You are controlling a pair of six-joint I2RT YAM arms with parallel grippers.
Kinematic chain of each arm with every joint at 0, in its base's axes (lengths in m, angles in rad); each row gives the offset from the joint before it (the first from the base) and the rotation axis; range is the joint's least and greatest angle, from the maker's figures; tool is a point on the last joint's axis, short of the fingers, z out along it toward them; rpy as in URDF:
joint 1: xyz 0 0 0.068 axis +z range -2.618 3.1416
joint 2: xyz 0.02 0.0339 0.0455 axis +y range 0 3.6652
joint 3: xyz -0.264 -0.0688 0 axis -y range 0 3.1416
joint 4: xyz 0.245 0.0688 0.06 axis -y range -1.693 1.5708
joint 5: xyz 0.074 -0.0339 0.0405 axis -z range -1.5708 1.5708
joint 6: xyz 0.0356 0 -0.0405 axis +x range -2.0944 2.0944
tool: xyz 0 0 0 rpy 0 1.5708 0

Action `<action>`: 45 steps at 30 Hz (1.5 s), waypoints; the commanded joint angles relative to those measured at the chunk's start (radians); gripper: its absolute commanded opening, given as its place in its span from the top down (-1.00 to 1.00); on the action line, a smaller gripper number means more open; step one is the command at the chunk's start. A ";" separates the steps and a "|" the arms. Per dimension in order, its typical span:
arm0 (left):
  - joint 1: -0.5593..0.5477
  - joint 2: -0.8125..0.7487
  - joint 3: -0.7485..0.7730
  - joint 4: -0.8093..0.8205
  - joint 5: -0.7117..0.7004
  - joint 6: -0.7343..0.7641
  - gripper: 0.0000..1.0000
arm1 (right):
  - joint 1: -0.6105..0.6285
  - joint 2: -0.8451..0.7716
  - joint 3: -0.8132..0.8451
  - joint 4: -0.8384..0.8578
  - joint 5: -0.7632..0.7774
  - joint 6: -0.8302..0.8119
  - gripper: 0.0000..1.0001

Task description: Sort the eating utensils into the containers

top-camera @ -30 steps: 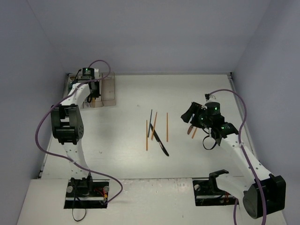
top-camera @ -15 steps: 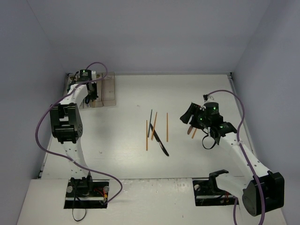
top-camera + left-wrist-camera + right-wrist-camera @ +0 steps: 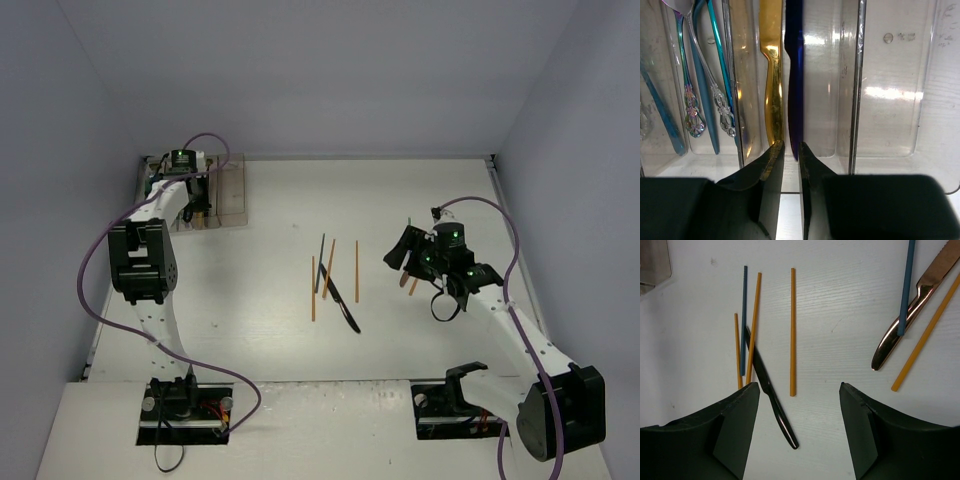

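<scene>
1. Containers (image 3: 857,75) hold blue knife (image 3: 794,75) beside gold knife (image 3: 771,75); left gripper (image 3: 790,147) barely parted at blue knife's end.
2. Right gripper (image 3: 799,387) gapes wide over orange sticks (image 3: 792,330), black knife (image 3: 771,400) on bench (image 3: 840,305).

Robot lab test cell: white table (image 3: 250,330) boxed by plain walls (image 3: 320,80), w/ 2 bolted arms (image 3: 150,265).

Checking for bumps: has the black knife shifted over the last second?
No. The black knife still crosses the slanted orange stick at the same spot.
</scene>
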State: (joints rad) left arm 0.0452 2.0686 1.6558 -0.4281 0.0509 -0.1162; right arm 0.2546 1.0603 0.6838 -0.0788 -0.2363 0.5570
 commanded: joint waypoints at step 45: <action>-0.278 -0.932 -0.624 0.038 -0.061 -0.174 -0.54 | 0.606 0.690 0.320 -0.113 0.349 -0.189 0.19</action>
State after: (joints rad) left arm -0.2337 1.1336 1.0210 -0.4418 -0.0229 -0.2890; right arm 0.8512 1.7227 0.9756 -0.1687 0.0755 0.3509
